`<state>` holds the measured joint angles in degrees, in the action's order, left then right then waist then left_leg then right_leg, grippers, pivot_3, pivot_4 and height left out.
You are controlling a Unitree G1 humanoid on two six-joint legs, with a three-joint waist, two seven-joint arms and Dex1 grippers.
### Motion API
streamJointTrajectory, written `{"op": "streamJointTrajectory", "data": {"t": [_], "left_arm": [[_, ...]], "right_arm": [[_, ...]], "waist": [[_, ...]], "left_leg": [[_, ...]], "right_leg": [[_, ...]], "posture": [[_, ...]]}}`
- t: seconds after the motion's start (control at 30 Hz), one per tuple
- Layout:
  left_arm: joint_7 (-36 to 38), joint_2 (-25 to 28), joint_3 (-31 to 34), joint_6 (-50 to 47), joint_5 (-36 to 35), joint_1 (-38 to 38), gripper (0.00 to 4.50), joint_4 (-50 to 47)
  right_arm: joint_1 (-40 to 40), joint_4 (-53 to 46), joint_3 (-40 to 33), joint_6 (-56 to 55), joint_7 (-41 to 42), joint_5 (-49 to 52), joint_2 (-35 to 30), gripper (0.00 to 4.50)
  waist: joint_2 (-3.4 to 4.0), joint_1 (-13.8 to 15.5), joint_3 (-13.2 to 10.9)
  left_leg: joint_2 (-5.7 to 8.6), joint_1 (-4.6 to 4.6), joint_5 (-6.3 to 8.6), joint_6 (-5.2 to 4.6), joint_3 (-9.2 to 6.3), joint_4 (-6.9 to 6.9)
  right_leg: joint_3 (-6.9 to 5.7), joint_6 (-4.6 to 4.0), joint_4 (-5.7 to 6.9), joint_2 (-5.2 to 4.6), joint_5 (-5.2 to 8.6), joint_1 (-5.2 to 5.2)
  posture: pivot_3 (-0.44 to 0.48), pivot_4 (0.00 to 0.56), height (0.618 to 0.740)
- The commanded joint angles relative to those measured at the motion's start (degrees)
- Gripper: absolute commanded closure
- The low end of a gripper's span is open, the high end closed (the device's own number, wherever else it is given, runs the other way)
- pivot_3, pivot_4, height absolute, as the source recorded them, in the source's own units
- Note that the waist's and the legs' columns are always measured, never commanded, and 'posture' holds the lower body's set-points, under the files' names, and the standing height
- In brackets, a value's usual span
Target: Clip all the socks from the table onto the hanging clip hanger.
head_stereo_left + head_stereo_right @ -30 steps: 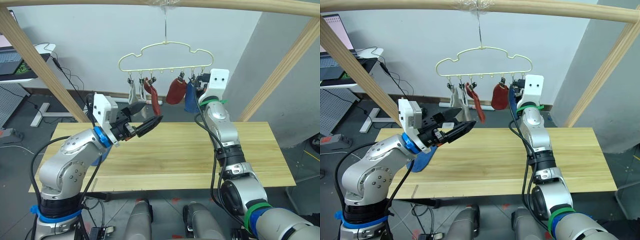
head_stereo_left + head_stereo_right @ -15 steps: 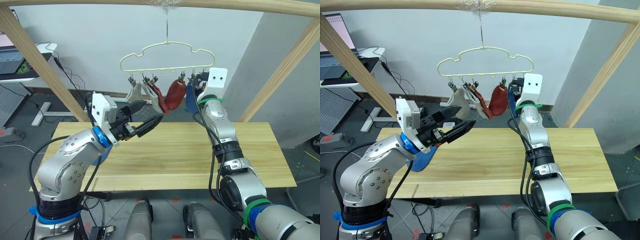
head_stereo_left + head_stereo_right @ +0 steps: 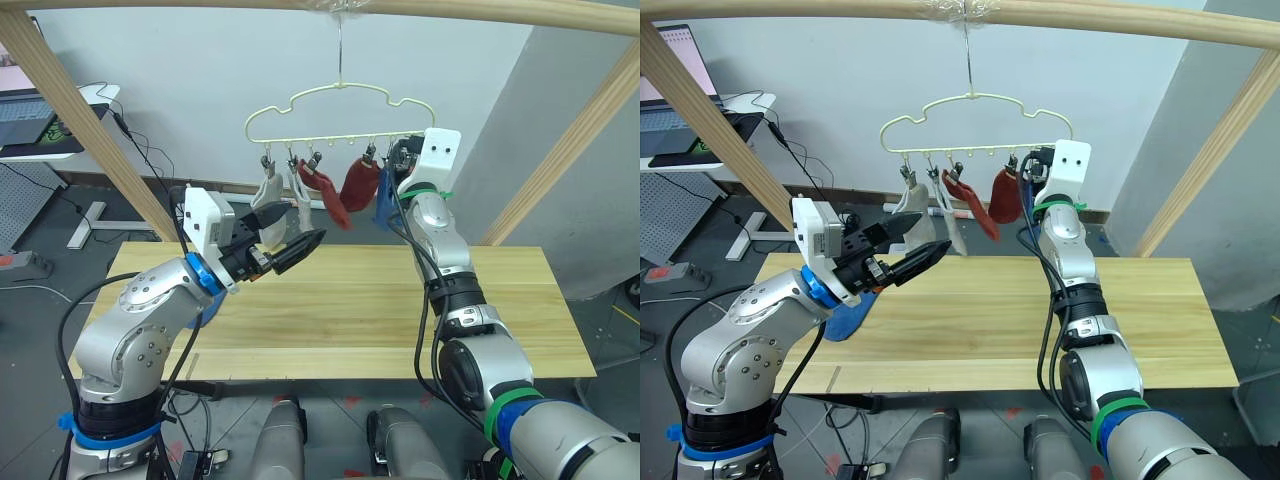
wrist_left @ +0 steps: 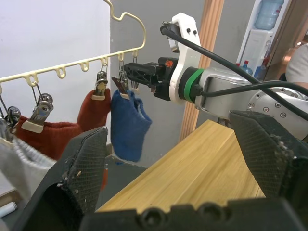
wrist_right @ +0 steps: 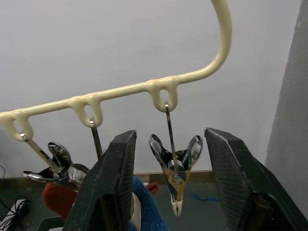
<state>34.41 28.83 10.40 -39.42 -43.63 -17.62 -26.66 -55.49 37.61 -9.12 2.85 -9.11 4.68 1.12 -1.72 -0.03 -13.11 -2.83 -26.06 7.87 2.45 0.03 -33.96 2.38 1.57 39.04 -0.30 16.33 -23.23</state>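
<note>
Clip hanger has swung right (right gripper spread around a clip).

table: long top of light yellowish planks, running left to right across the head views; seams between planks visible along its length.
surface: mostly bare wood from the middle to the right end.
blue sock: lies on the left part of the table, near the front-left; partly hidden behind the left arm, so its full outline cannot be made out.
sock contact: rests flat on the wood, apparently reaching toward the left edge.
front edge: a short dark notch or mark near the left front corner.
far edge: straight, unobstructed on the right.
</note>
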Motion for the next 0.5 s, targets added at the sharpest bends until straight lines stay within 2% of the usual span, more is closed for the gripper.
{"op": "streamJointTrajectory", "data": {"t": [0.03,0.43,0.5], "left_arm": [[0.0,0.4,0.0,1.1,-0.5,-0.1,0.00,-2.4],[-0.4,0.3,0.0,1.0,-0.4,-0.2,0.00,-2.4],[-0.4,0.3,-0.1,1.0,-0.4,0.0,0.00,-2.5]], "right_arm": [[-2.3,-0.7,-0.3,-1.6,-0.5,0.6,0.3,2.16],[-3.5,1.9,-1.0,-2.5,-0.5,1.7,0.7,2.16],[-3.7,2.4,-1.2,-2.8,-0.6,1.9,0.7,2.54]], "waist": [[0.00,0.0,0.0],[0.00,0.0,0.0],[0.00,0.0,0.0]], "left_leg": [[0.00,0.00,0.00,0.00,0.00,0.00],[0.00,0.00,0.00,0.00,0.00,0.00],[0.00,0.00,0.00,0.00,0.00,0.00]], "right_leg": [[0.00,0.00,0.00,0.00,0.00,0.00],[0.00,0.00,0.00,0.00,0.00,0.00],[-0.01,0.00,0.00,0.00,0.00,0.00]], "posture": [[0.131,0.224,0.740],[0.131,0.224,0.740],[0.138,0.222,0.740]]}}
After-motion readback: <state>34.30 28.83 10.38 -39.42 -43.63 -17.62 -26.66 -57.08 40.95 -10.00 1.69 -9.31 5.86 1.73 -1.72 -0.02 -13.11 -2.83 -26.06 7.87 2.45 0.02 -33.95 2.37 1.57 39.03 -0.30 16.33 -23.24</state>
